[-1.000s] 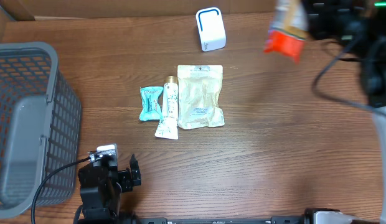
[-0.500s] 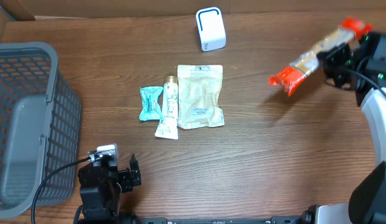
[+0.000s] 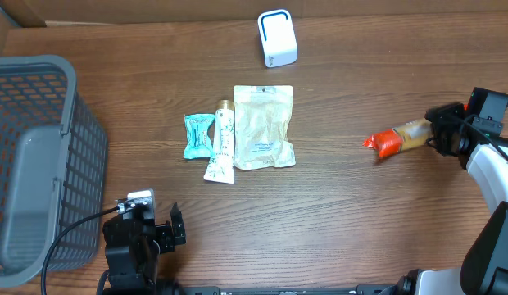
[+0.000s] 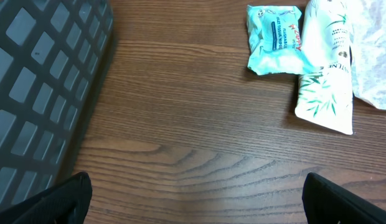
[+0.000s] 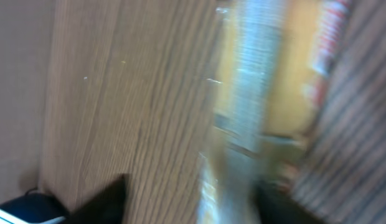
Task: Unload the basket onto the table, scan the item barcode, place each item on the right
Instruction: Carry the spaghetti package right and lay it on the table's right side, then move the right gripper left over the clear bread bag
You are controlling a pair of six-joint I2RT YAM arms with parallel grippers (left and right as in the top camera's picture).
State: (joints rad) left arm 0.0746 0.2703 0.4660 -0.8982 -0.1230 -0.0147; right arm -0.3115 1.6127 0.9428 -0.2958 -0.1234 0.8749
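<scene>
From overhead, the right arm reaches in from the 3 o'clock edge, forearm bent back toward 5 o'clock. The right gripper [image 3: 441,131] sits at the tan middle of the orange-and-tan packet [image 3: 395,139], which lies out at 3 o'clock with one orange end pointing toward the centre. I cannot tell whether the jaws grip it or only flank it. The left arm is tucked low at 7 o'clock, and the left gripper [image 3: 168,230] points toward the centre over bare table [image 3: 344,213]. The white scanner [image 3: 277,38] stands at 12 o'clock and the grey basket [image 3: 41,156] fills 9 o'clock. At the centre lie a teal sachet [image 3: 198,135], a white tube [image 3: 224,144] and a cream pouch [image 3: 265,128]; their print is too small to read.

The left wrist view puts the fingertips [image 4: 62,198] in the two bottom corners, jaws spread wide with nothing between them. The sachet and tube sit at 1 o'clock. The tube's leaf print shows, but its lettering is cut off.

The right wrist view is motion-blurred. The packet is a tan streak with red marks, any text unreadable, and the jaws' spacing cannot be judged.
</scene>
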